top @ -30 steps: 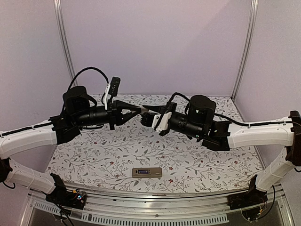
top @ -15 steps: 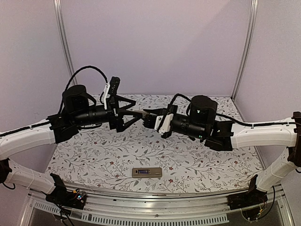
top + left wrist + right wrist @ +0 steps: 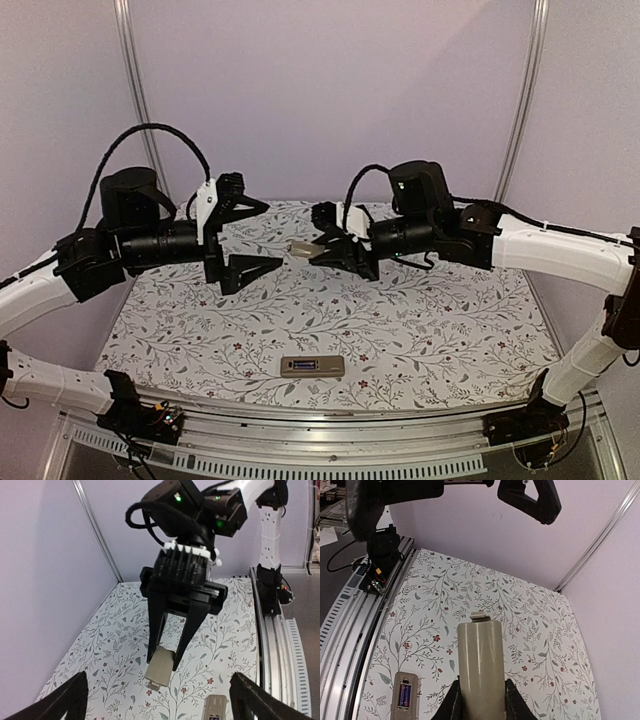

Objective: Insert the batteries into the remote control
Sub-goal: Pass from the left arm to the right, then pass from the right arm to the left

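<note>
Black right gripper (image 3: pixel 316 250) is clamped on a flat tan-grey cover piece (image 3: pixel 300 247), raised at mid-frame. Facing it, the left gripper (image 3: pixel 258 236) stands spread wide, holding nothing. At lower centre, well apart from both, the remote control (image 3: pixel 312 366) lies on the floral tabletop (image 3: pixel 420 330), recess upward.

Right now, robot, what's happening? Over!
Left fingers open, empty. Right fingers shut on tan cover piece, held high. Remote control on table, back up, uncovered. Nothing blocking it.
</note>
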Action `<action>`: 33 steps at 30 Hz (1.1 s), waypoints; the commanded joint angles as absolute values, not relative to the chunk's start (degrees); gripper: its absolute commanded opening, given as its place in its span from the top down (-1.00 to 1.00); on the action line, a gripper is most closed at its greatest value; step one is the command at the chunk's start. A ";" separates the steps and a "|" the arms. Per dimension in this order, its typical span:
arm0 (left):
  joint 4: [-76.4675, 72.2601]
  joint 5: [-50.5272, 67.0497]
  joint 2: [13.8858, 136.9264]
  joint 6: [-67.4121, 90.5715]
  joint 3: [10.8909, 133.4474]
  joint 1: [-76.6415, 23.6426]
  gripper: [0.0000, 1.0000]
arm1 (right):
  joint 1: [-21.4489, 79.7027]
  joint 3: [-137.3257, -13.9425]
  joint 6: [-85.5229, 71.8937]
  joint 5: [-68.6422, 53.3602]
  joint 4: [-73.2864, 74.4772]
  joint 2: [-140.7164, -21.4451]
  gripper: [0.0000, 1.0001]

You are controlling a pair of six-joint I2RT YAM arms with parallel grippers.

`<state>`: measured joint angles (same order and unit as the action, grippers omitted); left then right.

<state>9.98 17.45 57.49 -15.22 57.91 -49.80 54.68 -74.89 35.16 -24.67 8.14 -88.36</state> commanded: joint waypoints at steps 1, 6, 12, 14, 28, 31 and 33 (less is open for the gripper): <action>25.67 9.70 62.12 -27.22 60.10 -55.58 -0.91 | 54.94 -76.48 28.48 -29.90 20.21 -91.52 0.71; 29.07 6.90 64.65 -28.35 60.68 -57.04 -0.76 | 54.91 -76.88 25.83 -30.39 20.47 -92.51 0.71; 25.14 11.32 60.12 -23.26 54.15 -56.67 -0.84 | 54.85 -74.66 23.01 -31.43 20.06 -95.94 0.73; 25.54 10.79 59.59 -21.27 51.96 -56.71 -0.83 | 54.87 -73.28 22.26 -32.44 18.50 -96.82 0.73; 17.84 14.62 65.04 -17.74 41.39 -56.72 -0.74 | 54.95 -68.22 18.78 -39.07 9.00 -105.42 0.86; 17.06 15.97 69.16 -16.77 42.46 -56.73 -0.63 | 54.93 -65.42 19.17 -39.35 5.84 -103.43 0.86; 16.14 15.55 71.30 -15.72 43.27 -56.77 -0.55 | 55.10 -64.21 20.23 -40.02 5.04 -102.28 0.86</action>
<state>19.11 14.22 67.44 -17.72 42.13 -56.47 54.78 -66.72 19.88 -37.69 9.52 -105.01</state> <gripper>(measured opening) 0.806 0.219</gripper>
